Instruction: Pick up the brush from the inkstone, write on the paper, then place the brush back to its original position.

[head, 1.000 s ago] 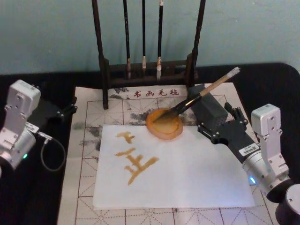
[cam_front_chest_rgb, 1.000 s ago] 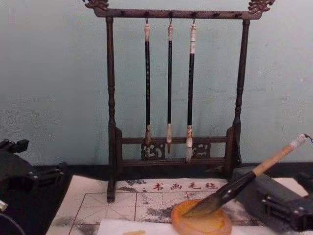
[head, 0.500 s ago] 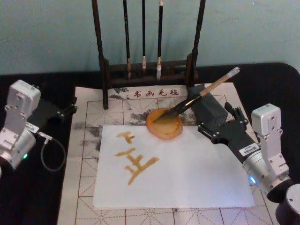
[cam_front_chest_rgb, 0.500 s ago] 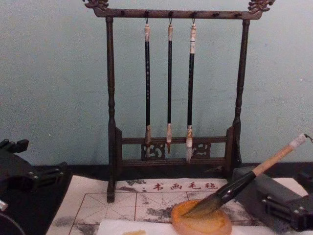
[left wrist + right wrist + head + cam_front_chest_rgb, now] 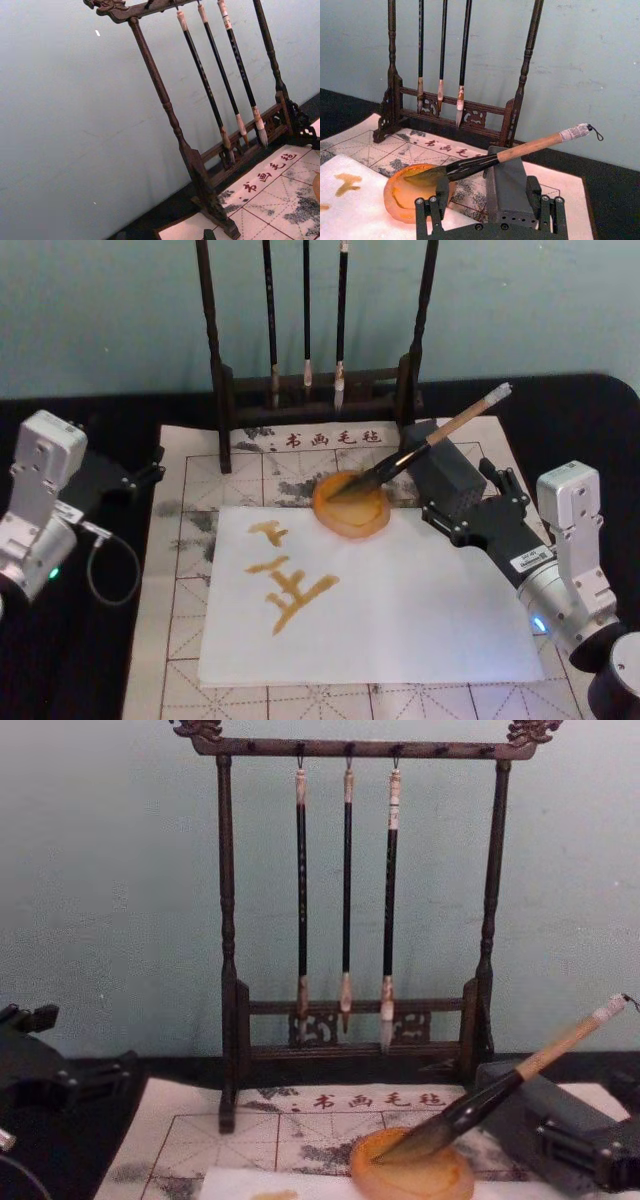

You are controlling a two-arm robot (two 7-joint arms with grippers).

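Brush (image 5: pixel 420 447) is down: bristle tip sits in the inkstone (image 5: pixel 350 508), handle leans up and to the right across the top of the grey block (image 5: pixel 445 472), whitish end cap with loop at the high end. In the chest view the brush (image 5: pixel 500 1092) runs the same way, tip in the orange dish (image 5: pixel 412 1175), cap up near the right edge. Right wrist view agrees: brush (image 5: pixel 490 160) resting tip-in-dish, shaft propped on the block (image 5: pixel 507 187), nothing gripping it.

Inkstone sits on the felt mat (image 5: pixel 190 490), touching the top edge of the paper (image 5: pixel 400 610), just left of the block. Paper carries amber strokes (image 5: pixel 290 590) on its left half.

Right gripper (image 5: pixel 462 508) is just right of the inkstone, beside the block, fingers spread apart and empty; in its wrist view the two fingers (image 5: pixel 436 205) straddle the near side of the block, below the brush, not touching it. Apart from the brush handle.

Left gripper (image 5: pixel 150 472) is parked at the left side of the mat, well away from brush and dish; its fingers are open.

Behind the mat: dark wooden rack (image 5: pixel 315 390) with three thin black brushes (image 5: pixel 345 890) hanging, against the pale blue-green wall.
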